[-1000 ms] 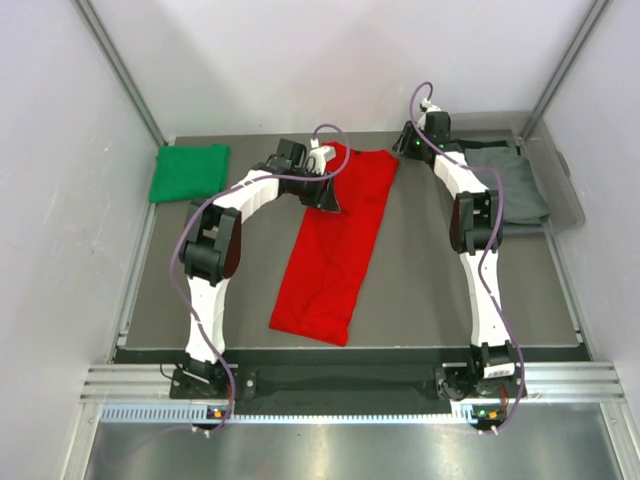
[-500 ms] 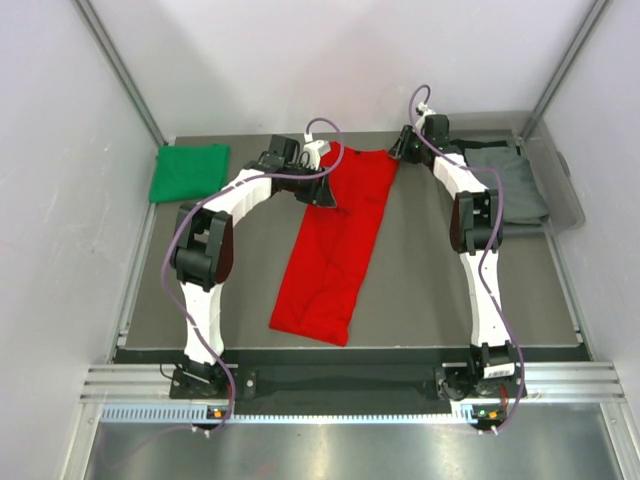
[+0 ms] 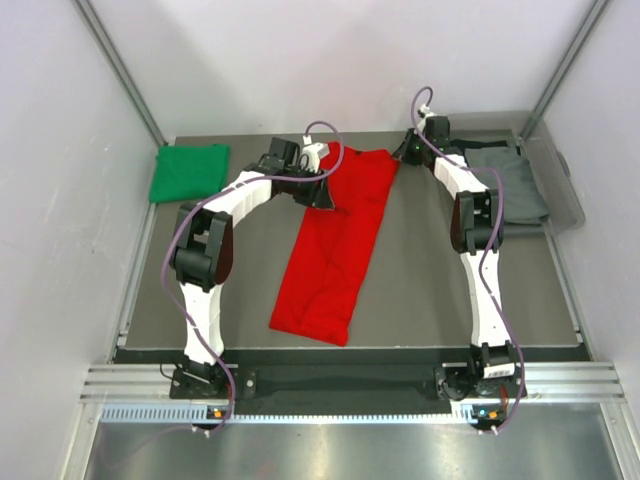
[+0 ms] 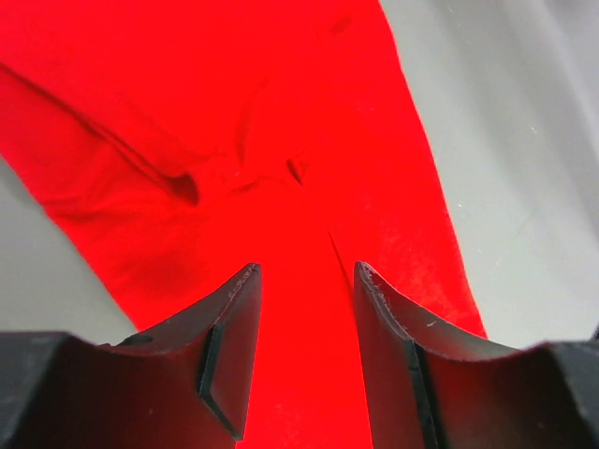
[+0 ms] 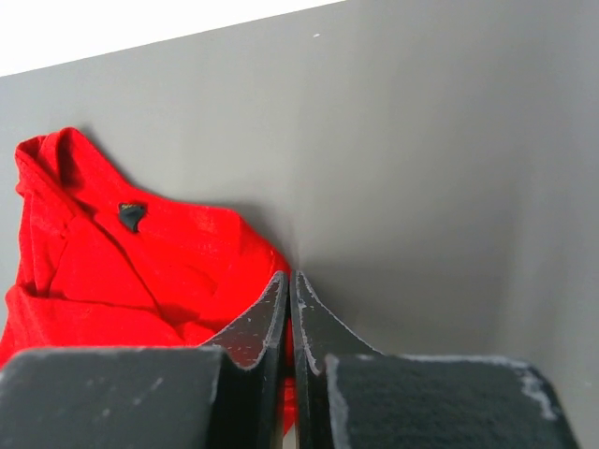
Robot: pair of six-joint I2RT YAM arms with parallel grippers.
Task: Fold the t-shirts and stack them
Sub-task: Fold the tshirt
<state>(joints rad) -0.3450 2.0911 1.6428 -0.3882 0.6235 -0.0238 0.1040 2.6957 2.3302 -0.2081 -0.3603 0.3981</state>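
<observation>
- Now the right claw (image 5: 289, 290) has closed on a far corner of the red t-shirt (image 3: 335, 250) lying on the tabletop (image 3: 430, 290).
- Left claw (image 4: 304, 281) hovers open over its left side.
- Fold likely next.

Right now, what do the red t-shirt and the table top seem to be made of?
The red t-shirt: soft matte cloth, probably cotton knit; it creases and lies limp. The table top: dark grey matte sheet, perhaps rubber or coated board; flat, no glare.
</observation>
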